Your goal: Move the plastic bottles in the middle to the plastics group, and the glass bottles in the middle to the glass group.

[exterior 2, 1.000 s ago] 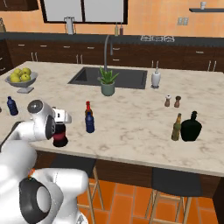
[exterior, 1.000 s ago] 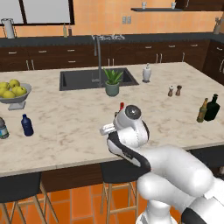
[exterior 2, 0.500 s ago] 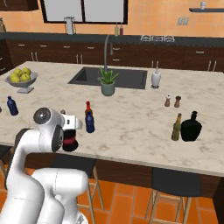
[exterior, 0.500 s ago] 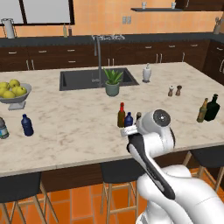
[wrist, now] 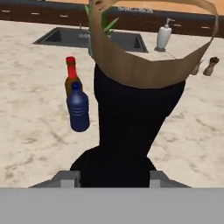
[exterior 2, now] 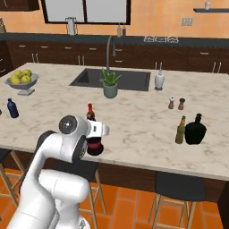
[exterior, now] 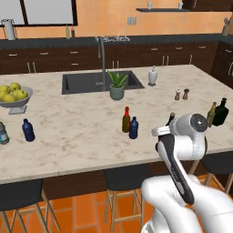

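Note:
My gripper (wrist: 111,177) is shut on the round-bodied black bottle (wrist: 131,127), which stands close in front of the hand camera. From the right base view the black bottle (exterior 2: 95,146) with its red label hangs under the hand near the counter's front edge. Just behind it stand the slim brown bottle (exterior: 126,119) with a red cap and the small dark blue bottle (exterior: 133,128). The glass group, a broad dark bottle (exterior 2: 195,129) and an amber bottle (exterior 2: 180,130), stands at the right. The plastics group, a blue bottle (exterior: 28,130) and a greyish clear bottle (exterior: 2,134), is at the far left.
Salt and pepper shakers (exterior 2: 176,103) stand behind the glass group. A potted plant (exterior: 117,86) sits by the sink (exterior: 79,82), with a white soap dispenser (exterior: 153,76) to its right. A bowl of fruit (exterior: 12,94) is at the left. Stools stand under the counter's front edge.
The arm has swung to the right along the counter's front edge, carrying the black bottle with it. The brown and blue bottles have stayed in place.

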Controlling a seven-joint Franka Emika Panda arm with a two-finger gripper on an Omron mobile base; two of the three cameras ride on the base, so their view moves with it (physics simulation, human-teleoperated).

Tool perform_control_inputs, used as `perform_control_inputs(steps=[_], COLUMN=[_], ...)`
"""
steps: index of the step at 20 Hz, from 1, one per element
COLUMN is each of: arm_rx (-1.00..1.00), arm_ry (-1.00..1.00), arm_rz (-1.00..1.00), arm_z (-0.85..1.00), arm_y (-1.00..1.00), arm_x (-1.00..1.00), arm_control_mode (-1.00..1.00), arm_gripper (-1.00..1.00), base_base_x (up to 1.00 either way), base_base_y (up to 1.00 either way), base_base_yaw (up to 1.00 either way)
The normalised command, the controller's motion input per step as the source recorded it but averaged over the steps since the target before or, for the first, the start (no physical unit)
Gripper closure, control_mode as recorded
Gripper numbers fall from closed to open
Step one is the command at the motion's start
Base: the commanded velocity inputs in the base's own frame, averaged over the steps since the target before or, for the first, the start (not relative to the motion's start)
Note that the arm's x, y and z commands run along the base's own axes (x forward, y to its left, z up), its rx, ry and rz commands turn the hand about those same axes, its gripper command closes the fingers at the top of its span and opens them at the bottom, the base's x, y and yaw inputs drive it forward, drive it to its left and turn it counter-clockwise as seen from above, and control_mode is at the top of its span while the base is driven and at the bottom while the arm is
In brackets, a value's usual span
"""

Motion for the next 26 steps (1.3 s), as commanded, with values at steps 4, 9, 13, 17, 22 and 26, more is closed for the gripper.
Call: perform_control_inputs(steps=[4,9,13,17,22,26], arm_rx=[0.0,0.0,0.0,0.0,0.0,0.0], arm_ry=[0.06,0.13,0.13,0.1,0.05,0.0], arm_rz=[-0.08,-0.08,-0.06,-0.03,-0.01,0.0], arm_z=[0.18,0.2,0.27,0.14,0.11,0.0], arm_y=[-1.0,-1.0,-1.0,-1.0,-0.97,-0.35], arm_x=[0.06,0.31,0.41,0.47,0.53,0.53], arm_control_mode=[-1.0,-1.0,-1.0,-1.0,-1.0,-1.0], arm_gripper=[1.0,1.0,1.0,1.0,1.0,1.0], base_base_x=[0.0,0.0,0.0,0.0,0.0,0.0], base_base_y=[0.0,0.0,0.0,0.0,0.0,0.0], base_base_yaw=[0.0,0.0,0.0,0.0,0.0,0.0])
